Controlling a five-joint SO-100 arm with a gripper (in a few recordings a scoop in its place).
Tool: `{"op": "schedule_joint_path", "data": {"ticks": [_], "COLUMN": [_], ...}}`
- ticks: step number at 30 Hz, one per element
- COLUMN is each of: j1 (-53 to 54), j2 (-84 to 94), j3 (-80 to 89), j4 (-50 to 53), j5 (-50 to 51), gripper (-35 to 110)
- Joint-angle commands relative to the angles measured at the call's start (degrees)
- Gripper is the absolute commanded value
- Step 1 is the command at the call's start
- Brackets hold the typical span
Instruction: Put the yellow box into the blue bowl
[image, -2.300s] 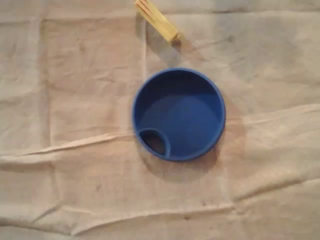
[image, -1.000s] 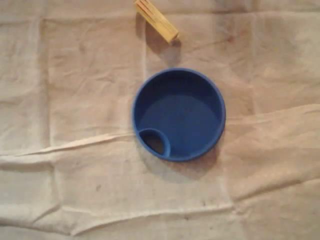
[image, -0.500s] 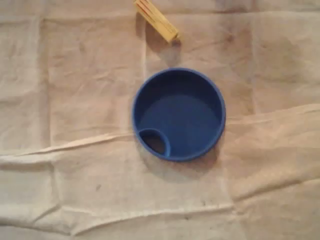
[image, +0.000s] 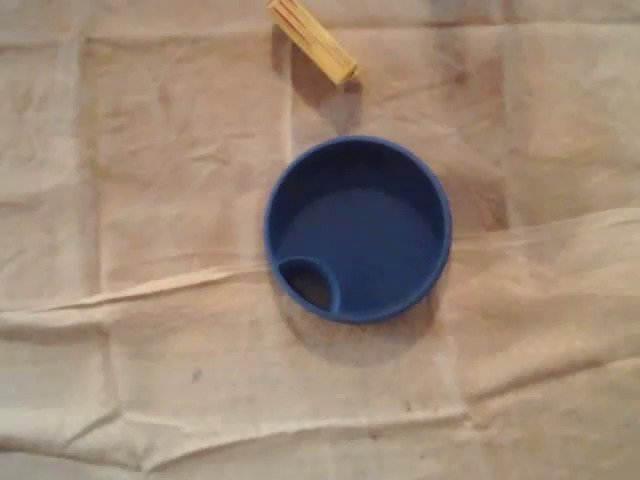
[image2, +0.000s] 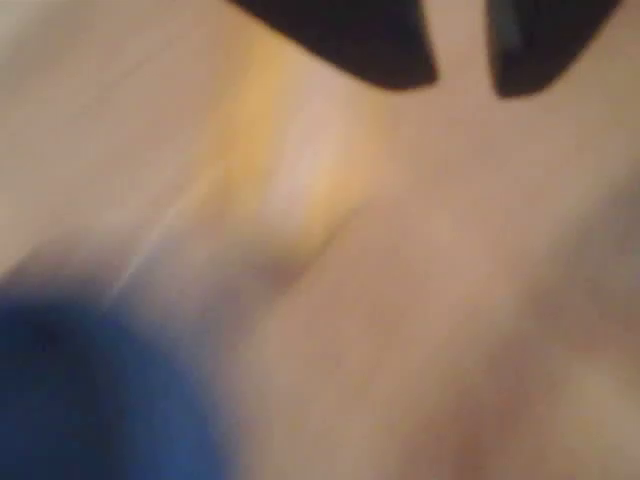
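- Currently the yellow box lies flat on the creased cloth that covers the tabletop, near the top edge of the overhead view, slanted, its lower end pointing toward the blue bowl but well clear of the rim.
- The bowl sits open side up in the middle of the cloth with nothing in it; that leaves it ready to take the box from above.
- The wrist view is smeared by motion. The dark fingers show at the top with a narrow strip of cloth visible between them, so they stand parted and hold nothing. A yellow smear, most likely the box, lies just below them, and a blue blur, most likely the bowl, fills the lower left corner. I judge this to be the approach to the pick.
- Against the earlier overhead frames, box and bowl have not shifted; only the soft shadow on the cloth right of the bowl has moved.
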Motion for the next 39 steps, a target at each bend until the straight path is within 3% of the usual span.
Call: {"op": "schedule_joint_path", "data": {"ticks": [1, 17, 26, 34, 39], "j1": [7.12, 29.62, 30.32, 29.97, 29.88], "j2": [-5.62, -29.00, -40.61, -44.74, -45.44], "j3": [-3.60, -26.19, -37.35, -37.53, -37.53], "j4": [0.00, -0.70, 0.09, 0.09, 0.09], "j5": [-2.99, -17.84, -23.38, -24.96, -24.96], "gripper": [2, 2, 3, 3, 14]}}
